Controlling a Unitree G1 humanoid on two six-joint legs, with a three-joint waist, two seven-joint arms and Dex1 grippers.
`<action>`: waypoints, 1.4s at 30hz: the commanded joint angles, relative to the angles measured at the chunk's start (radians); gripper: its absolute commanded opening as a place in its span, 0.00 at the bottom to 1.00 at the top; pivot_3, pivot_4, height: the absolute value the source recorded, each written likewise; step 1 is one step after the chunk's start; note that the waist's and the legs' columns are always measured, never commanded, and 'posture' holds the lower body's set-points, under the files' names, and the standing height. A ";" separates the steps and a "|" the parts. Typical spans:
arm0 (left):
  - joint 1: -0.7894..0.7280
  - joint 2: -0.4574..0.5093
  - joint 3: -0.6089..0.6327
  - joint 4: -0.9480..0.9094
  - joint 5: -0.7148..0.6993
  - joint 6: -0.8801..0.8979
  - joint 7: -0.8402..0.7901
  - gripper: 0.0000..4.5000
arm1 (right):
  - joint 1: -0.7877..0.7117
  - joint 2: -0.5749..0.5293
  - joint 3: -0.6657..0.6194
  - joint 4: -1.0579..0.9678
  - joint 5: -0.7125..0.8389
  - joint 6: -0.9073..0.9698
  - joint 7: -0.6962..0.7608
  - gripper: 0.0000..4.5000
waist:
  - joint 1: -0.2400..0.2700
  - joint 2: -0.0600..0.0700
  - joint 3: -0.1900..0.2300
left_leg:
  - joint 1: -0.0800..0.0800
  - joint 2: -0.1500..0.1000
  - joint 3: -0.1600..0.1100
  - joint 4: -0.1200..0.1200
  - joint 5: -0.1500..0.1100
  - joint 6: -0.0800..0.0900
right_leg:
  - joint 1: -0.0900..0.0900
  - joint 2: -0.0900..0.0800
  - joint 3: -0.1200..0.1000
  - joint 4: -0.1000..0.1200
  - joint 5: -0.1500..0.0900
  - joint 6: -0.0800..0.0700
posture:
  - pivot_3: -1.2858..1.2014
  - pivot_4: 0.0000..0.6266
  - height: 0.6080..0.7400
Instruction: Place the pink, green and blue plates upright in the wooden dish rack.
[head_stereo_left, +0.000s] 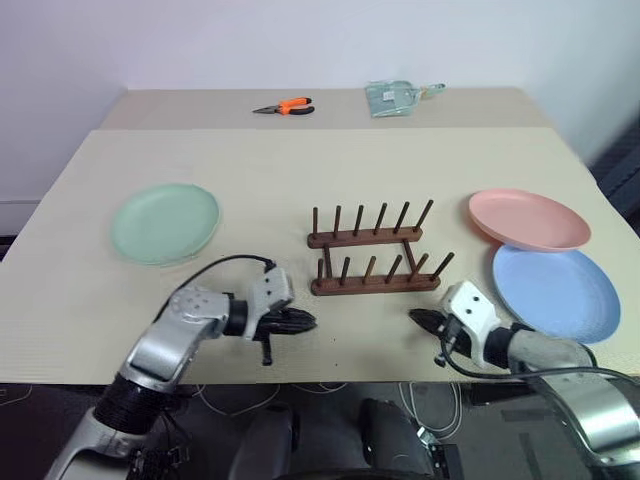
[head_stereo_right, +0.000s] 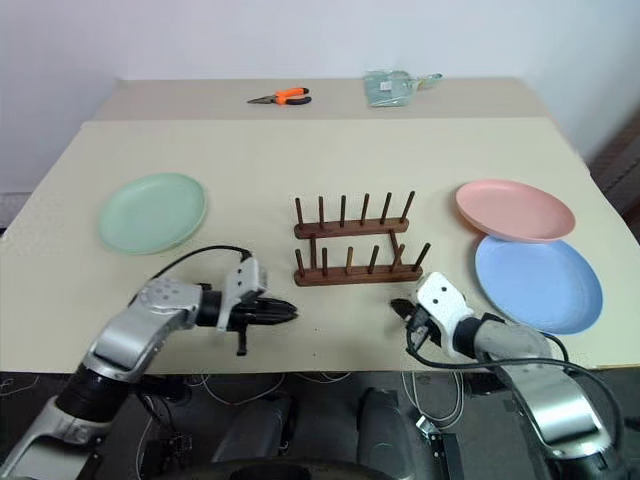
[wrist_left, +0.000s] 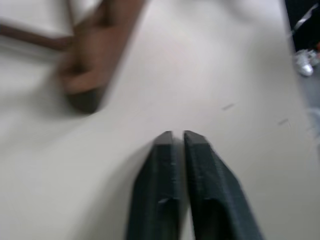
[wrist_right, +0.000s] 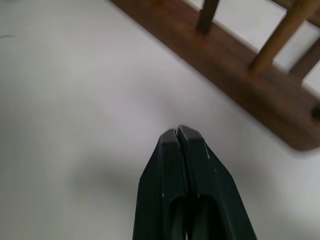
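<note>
The wooden dish rack (head_stereo_left: 373, 258) stands empty at the table's middle. The green plate (head_stereo_left: 164, 222) lies flat to its left. On the right, the pink plate (head_stereo_left: 528, 219) rests with its near edge over the blue plate (head_stereo_left: 555, 291). My left gripper (head_stereo_left: 306, 321) is shut and empty, low over the table just front-left of the rack, pointing right. My right gripper (head_stereo_left: 417, 317) is shut and empty too, near the rack's front right corner, left of the blue plate. The rack's base bar (wrist_right: 240, 57) lies just ahead of my right fingers (wrist_right: 172, 150).
Orange-handled pliers (head_stereo_left: 285, 107) and a pale green dustpan (head_stereo_left: 392, 98) lie on the far table section. A seam crosses the table behind the plates. The table's front edge (head_stereo_left: 330, 380) runs just below both grippers. Cables hang under it.
</note>
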 joint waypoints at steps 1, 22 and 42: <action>-0.053 -0.070 -0.052 0.084 0.134 -0.066 0.188 0.08 | -0.069 0.041 0.033 0.087 -0.081 -0.025 -0.072 0.00 | 0.001 0.000 0.000 | 0.000 0.000 0.000 0.000 0.000 0.000 | 0.000 0.000 0.000 0.000 0.000 0.000 | 0.52 0.24 1.00; -0.182 -0.155 0.032 0.340 0.177 -0.167 0.429 0.06 | -0.317 -0.118 -0.102 0.270 -0.232 -0.244 -0.048 0.92 | -0.012 0.000 -0.002 | 0.005 -0.001 0.001 -0.002 0.000 0.000 | 0.001 0.002 0.000 0.003 0.003 0.003 | 0.52 0.24 1.00; -0.108 -0.114 0.029 -0.041 -0.036 -0.054 0.225 0.06 | -0.394 -0.357 -0.060 0.650 -0.465 -0.533 -0.048 0.09 | -0.011 0.003 0.000 | 0.001 -0.001 0.004 -0.002 0.000 0.000 | -0.001 0.001 0.002 0.000 0.003 -0.004 | 0.52 0.24 1.00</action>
